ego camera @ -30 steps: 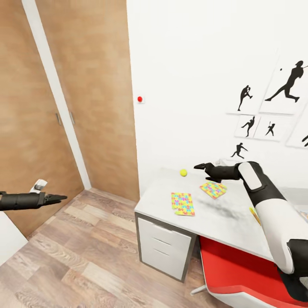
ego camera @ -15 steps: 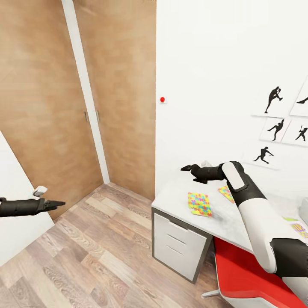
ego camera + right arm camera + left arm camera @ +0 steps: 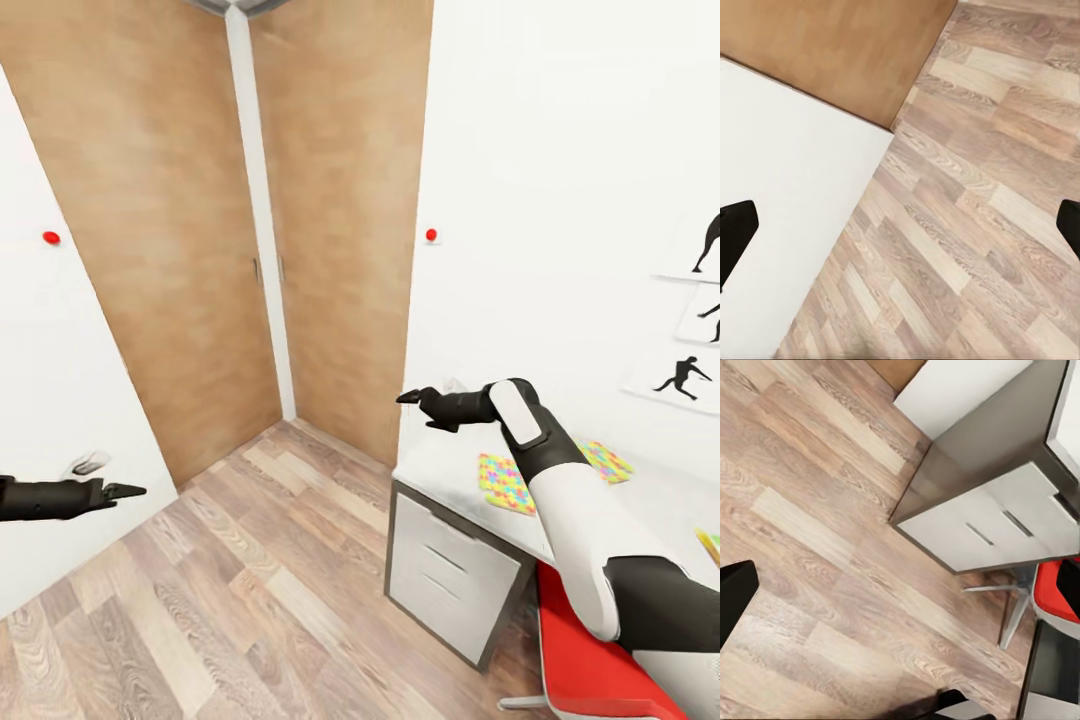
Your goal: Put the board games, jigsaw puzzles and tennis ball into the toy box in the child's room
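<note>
Facing the wardrobe (image 3: 200, 250), we should pivot back toward the table (image 3: 440, 465) and puzzles (image 3: 505, 482). Right gripper (image 3: 408, 397) spread wide, empty; left gripper (image 3: 135, 490) cannot be judged

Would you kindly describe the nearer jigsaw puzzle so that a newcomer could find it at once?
Find the white desk with drawers against the right-hand wall. On its top, beside the right arm, lies the nearer jigsaw puzzle, flat and brightly multicoloured. The other puzzle lies farther back, closer to the wall.

The right forearm (image 3: 560, 470) hides part of the nearer jigsaw puzzle (image 3: 503, 482).
</note>
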Available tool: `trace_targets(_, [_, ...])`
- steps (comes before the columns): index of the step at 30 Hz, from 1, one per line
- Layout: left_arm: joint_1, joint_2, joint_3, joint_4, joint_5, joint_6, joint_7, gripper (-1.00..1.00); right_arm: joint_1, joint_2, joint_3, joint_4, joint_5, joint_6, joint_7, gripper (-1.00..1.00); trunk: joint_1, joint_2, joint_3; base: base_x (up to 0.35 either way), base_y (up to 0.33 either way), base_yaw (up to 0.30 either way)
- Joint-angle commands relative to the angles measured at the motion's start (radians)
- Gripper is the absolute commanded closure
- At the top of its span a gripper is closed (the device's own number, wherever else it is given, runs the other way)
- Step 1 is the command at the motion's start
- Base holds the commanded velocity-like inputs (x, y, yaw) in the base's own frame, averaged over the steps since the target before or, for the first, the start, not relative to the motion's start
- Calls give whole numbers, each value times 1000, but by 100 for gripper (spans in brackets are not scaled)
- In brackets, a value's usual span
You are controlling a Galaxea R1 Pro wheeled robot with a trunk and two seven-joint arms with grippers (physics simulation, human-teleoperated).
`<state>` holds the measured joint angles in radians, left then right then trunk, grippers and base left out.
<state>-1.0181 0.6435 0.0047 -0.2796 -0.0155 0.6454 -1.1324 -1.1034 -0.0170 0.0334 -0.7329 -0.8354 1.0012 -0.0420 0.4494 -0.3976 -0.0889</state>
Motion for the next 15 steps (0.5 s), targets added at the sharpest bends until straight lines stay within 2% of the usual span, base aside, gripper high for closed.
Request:
trace_targets(1, [-1,-1,0,4,-2,8,10,-100,-1,4,17,-1,-6,-7,-6,-100,1,-2,-2,-32,0,282])
trace_targets(8, [-1,-8,0,19,0,7,53,-100,-1,30,111,2,-9,-59,-43,-100,1,-2,1,-11,0,282])
trace_targets(15, [0,-14,0,48,2,-34,91,-100,0,80,134,7,-9,-71,-61,-100,1,-2,3,-1,0,282])
